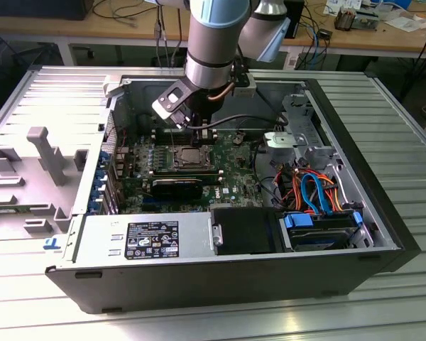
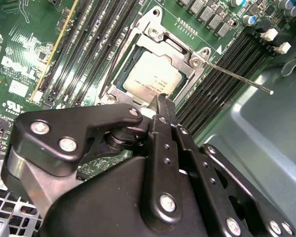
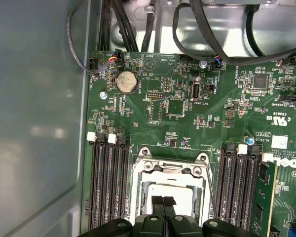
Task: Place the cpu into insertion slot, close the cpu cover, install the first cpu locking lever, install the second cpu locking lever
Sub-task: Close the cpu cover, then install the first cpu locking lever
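1. At the exterior view's left, a grey plastic panel [image 1: 46, 153] lies flat on the slatted metal desk [image 1: 220, 323], just beside an open computer case [image 1: 220, 277].
2. Inside the case, along its near wall, sits a silver power supply box [image 1: 149, 238]; behind it lies the green circuit board [image 1: 231, 167].
3. Near the middle of the board, the robot arm [image 1: 216, 42] reaches straight down, and its black gripper [image 1: 202, 135] hangs just over the far edge of the insertion slot [image 1: 177, 162].
4. The cpu [image 1: 193, 158] lies flat in that slot. In both wrist views its pale metal top [image 2: 153, 78] [image 3: 180, 190] shows through the window of the cpu cover [image 2: 153, 24] [image 3: 167, 165], which lies down over it.
5. In both wrist views the gripper [image 2: 160, 101] [image 3: 163, 200] is clenched, its two fingertips pressed close together with nothing visible between them. The tip is just above the cover's edge; I cannot tell whether it touches.
6. A thin metal lever [image 2: 237, 76] [image 3: 213, 197] sticks out from one corner of the slot, lifted clear of the long black memory slots [image 2: 89, 44] beside it.
7. In the first wrist view a round coin battery [image 3: 127, 81] sits on the board, well apart from the slot.
8. At the exterior view's right, orange and blue cables [image 1: 312, 188] run down to a drive in a blue bracket [image 1: 319, 231]
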Motion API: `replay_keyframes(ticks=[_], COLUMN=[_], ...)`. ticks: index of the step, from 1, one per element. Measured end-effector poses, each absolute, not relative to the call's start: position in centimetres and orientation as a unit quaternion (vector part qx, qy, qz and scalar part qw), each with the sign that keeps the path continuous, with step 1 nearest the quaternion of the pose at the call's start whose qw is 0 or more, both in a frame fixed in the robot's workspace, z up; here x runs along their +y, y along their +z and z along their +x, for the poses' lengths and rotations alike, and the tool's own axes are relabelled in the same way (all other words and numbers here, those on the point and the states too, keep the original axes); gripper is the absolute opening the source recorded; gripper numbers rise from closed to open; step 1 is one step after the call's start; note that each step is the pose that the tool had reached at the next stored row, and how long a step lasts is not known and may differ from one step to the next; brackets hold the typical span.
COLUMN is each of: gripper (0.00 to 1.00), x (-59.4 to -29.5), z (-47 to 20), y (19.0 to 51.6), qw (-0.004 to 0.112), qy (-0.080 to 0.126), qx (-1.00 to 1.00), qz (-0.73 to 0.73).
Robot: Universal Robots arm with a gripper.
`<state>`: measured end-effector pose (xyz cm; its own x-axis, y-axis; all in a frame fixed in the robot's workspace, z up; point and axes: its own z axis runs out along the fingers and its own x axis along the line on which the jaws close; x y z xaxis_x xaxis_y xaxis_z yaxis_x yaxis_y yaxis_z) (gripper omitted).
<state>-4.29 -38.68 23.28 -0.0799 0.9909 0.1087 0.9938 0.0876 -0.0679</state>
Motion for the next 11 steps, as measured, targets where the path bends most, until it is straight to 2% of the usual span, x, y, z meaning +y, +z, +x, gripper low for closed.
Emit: replay_keyframes(ticks=[11], gripper=[0.11], x=[-38.68], z=[-4.3], y=[23.32], qw=[0.063], qy=[-0.012], qx=[-0.736], qz=[-0.674])
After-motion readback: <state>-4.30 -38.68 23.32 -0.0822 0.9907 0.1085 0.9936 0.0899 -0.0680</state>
